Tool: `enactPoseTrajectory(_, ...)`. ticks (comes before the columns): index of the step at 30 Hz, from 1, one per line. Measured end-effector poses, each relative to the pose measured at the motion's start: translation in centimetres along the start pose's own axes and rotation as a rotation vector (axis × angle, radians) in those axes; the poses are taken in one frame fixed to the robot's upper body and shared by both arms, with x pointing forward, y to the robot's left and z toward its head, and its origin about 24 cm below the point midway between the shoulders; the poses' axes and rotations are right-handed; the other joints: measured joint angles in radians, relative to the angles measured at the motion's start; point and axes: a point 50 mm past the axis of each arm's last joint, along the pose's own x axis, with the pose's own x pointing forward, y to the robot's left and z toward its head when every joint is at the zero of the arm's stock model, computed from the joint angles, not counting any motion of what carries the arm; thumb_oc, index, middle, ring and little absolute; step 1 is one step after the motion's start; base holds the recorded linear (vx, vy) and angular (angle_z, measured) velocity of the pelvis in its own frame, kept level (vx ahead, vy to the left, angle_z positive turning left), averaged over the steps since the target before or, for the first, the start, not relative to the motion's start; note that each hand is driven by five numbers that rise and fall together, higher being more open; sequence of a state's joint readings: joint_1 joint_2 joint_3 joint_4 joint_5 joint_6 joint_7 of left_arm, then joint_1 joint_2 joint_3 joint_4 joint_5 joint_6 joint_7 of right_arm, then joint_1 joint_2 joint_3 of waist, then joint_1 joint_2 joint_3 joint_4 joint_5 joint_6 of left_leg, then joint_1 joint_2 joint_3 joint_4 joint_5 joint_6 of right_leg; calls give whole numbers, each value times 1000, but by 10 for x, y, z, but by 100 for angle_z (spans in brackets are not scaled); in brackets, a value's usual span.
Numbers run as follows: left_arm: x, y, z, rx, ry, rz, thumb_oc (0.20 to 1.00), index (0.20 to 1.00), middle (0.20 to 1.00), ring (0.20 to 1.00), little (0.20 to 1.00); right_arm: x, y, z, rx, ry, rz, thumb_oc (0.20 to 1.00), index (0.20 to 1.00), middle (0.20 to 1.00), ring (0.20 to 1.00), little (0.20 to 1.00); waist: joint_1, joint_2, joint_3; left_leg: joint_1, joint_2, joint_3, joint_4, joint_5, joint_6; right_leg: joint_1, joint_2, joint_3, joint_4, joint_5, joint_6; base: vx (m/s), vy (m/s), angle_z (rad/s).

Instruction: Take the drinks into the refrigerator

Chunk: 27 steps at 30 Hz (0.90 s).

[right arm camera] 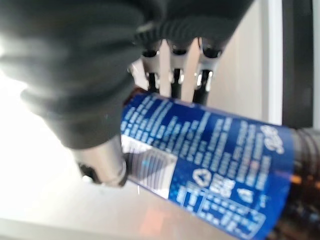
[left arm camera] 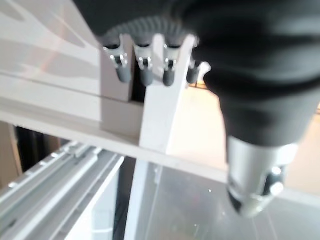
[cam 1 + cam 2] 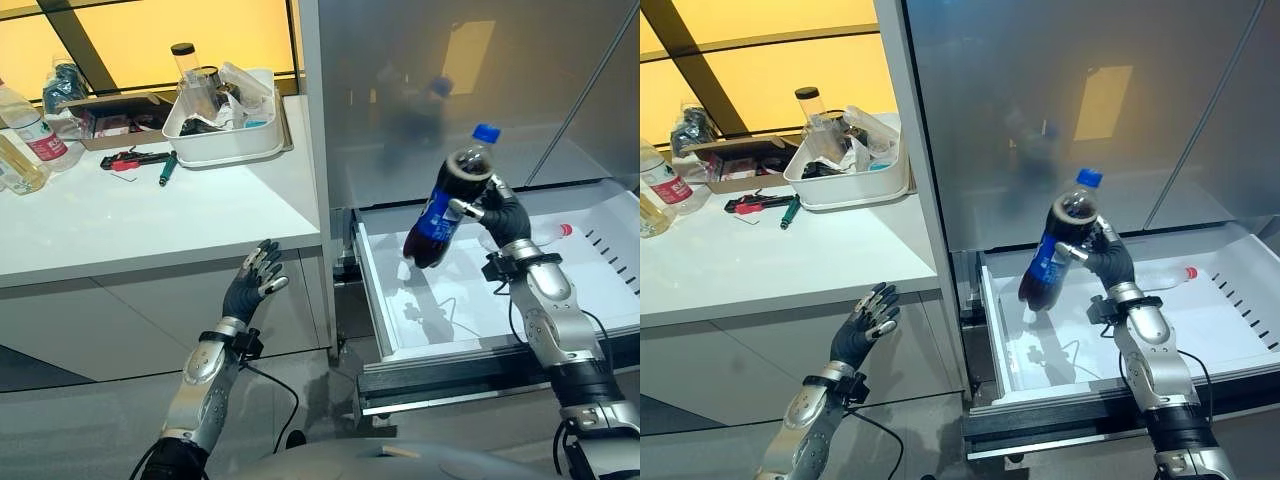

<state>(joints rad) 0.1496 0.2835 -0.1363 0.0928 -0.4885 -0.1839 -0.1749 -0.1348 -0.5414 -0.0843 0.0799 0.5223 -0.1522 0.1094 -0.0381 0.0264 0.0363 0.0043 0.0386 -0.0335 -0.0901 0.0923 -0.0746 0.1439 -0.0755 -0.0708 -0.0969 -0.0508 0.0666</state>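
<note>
The right hand (image 3: 497,208) is clamped around a dark cola bottle (image 3: 445,204), its fingers and thumb curled about the upper part of the body. The bottle hangs tilted in the air at centre right of the frame, blue cap uppermost, its base over the left part of the open refrigerator drawer (image 3: 610,290) and not touching it. One drink already lies in the drawer: a clear bottle with a red cap (image 3: 548,234) on its side, just past the right hand. By my reading the task is partly done, with the cola still to be lowered and let go. More bottles (image 3: 25,135) stand on the tabletop (image 3: 150,220) at the upper left of the frame; whether they count as drinks to move I cannot tell.

The left hand (image 3: 253,285) hovers at lower left, in front of the tabletop's edge, fingers straight and spread, holding nothing.

The cola bottle is smooth clear plastic filled with dark liquid, wrapped in a glossy blue label with fine print. The drawer is a shallow white bin, hard and smooth, with a row of dark slots along its right side. The refrigerator front (image 3: 450,80) above it is a flat brushed grey panel that dimly mirrors the bottle. A white rectangular tray (image 3: 225,148) of clutter sits on the matte white tabletop.
</note>
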Motion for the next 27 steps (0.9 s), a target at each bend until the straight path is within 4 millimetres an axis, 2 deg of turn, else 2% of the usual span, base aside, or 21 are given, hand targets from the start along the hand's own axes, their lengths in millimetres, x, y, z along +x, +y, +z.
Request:
enactPoseTrajectory(2, -4, 3, 3, 23, 0, -2, 1000, 1000, 1000, 1000, 1000, -5, -11, 0, -57, 22, -24, 200, 200, 200, 200, 200, 1, -1, 9, -3, -1, 0, 0, 0, 0, -3, -1, 0, 0, 0, 0, 0, 0, 0)
enactPoseTrajectory(3, -9, 4, 8, 35, -18, -7, 1000, 1000, 1000, 1000, 1000, -12, -21, -3, -124, 59, -41, 200, 200, 200, 200, 200, 1, -4, 12, -7, -1, 0, 0, 0, 0, -6, -1, 0, 0, 0, 0, 0, 0, 0)
enactPoseTrajectory(6, -10, 4, 10, 44, -20, -15, 1000, 1000, 1000, 1000, 1000, -17, -35, -12, -237, 137, -69, 200, 200, 200, 200, 200, 1, -5, 13, -11, -1, 0, 0, 0, 0, -8, -1, 0, 2, 0, 0, 0, 0, 0)
enactPoseTrajectory(9, -12, 1, 15, 52, -40, -38, 1000, 1000, 1000, 1000, 1000, -29, -60, -36, -443, 317, -123, 200, 200, 200, 200, 200, 6, -9, 19, -15, -2, -5, 1, 1, 0, -10, -1, -5, 5, 0, 0, -6, 1, 1)
enactPoseTrajectory(13, -17, 1, 13, 59, -22, -54, 1000, 1000, 1000, 1000, 1000, -51, -82, -71, -573, 562, -180, 200, 200, 200, 200, 200, 22, -8, 27, -17, -2, -9, 1, 1, 0, -15, -1, -6, 4, -1, 1, 0, 0, 0)
enactPoseTrajectory(18, -21, -1, 11, 83, 11, -100, 1000, 1000, 1000, 1000, 1000, -37, -83, -82, -708, 632, -125, 200, 200, 200, 200, 200, 26, -12, 32, -32, -6, -25, 1, 5, 1, -21, -2, -21, 0, -1, 2, -21, 10, 8)
enactPoseTrajectory(22, -21, -7, 12, 92, 12, -148, 1000, 1000, 1000, 1000, 1000, -32, -77, -98, -896, 735, -2, 200, 200, 200, 200, 200, 48, -7, 37, -44, -8, -31, 1, 11, 1, -27, -2, -30, 5, -1, 2, -12, 17, 9)
enactPoseTrajectory(24, -19, -13, 10, 83, 18, -170, 1000, 1000, 1000, 1000, 1000, -27, -68, -109, -1066, 797, 127, 200, 200, 200, 200, 200, 56, -3, 48, -52, -10, -41, 1, 14, 2, -28, -1, -40, 5, -1, 2, -21, 18, 11)
enactPoseTrajectory(27, -18, -15, 10, 83, 19, -174, 1000, 1000, 1000, 1000, 1000, -25, -52, -118, -1213, 782, 266, 200, 200, 200, 200, 200, 56, -3, 54, -56, -10, -53, 1, 16, 1, -28, 0, -50, 5, -2, 3, -23, 8, 11)
